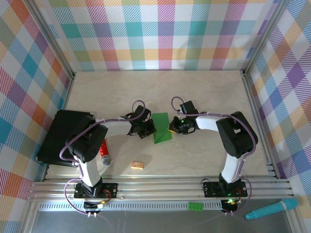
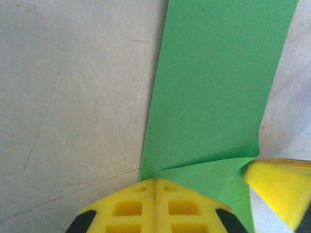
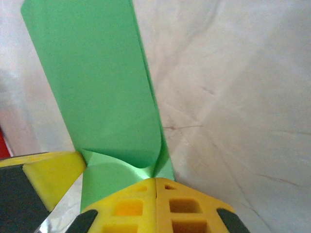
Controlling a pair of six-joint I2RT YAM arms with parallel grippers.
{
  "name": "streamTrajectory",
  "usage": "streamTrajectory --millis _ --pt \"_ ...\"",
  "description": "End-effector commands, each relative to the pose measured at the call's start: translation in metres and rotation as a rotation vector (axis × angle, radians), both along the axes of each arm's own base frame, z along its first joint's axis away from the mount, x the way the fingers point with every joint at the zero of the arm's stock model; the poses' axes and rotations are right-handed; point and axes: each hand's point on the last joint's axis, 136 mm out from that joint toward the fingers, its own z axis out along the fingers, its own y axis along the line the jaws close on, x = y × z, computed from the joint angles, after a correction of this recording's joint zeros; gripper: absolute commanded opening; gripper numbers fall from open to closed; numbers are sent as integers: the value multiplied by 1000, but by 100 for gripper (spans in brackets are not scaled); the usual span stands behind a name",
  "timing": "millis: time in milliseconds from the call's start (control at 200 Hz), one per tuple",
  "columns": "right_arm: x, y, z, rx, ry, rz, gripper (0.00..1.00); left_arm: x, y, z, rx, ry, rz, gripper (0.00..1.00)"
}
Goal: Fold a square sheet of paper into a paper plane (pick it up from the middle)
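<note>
Pen (image 1: 271, 208), teal, lies nearest on the front ledge at the right. A small green brick (image 1: 196, 206) sits on the rail to its left, well apart.

On the bench (image 1: 204, 92) we list next:
- A small tan block (image 1: 137, 165), lying alone near the front edge.
- A red item (image 1: 104, 151), partly hidden beside the left arm.
- A black tray (image 1: 63, 136) at the left border.

At mid-bench we record the square sheet of paper (image 1: 163, 127), bright green. It is folded into a long strip lying on the surface, with a smaller flap turned over at one end.

The left pincer (image 1: 146, 128) meets it from the left. In the left wrist view its yellow fingers are pressed together and the tips rest on the flap. The right pincer (image 1: 174, 127) meets it from the right. Its fingers are likewise together, at the point where the fold curls up.

We cannot tell whether paper is caught between either pair.

Farthest back stand the plaid walls (image 1: 160, 34).
</note>
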Motion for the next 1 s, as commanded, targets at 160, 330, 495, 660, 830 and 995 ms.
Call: streamTrajectory --millis 160,330,495,660,830,995 --pt "-10 31 11 -11 -29 106 4 -43 43 -56 212 177 19 0" --pt "-6 41 2 8 4 130 3 -45 45 -59 220 186 16 0" --pt "7 24 -9 -44 25 51 3 -51 50 -64 241 205 18 0" --pt "13 -4 -23 -95 89 -56 3 -63 59 -73 263 229 15 0" --pt "22 -31 -24 -74 115 -151 3 -67 62 -75 263 235 14 0" --pt "28 -23 3 -14 28 -110 3 -60 54 -69 239 207 -7 0"
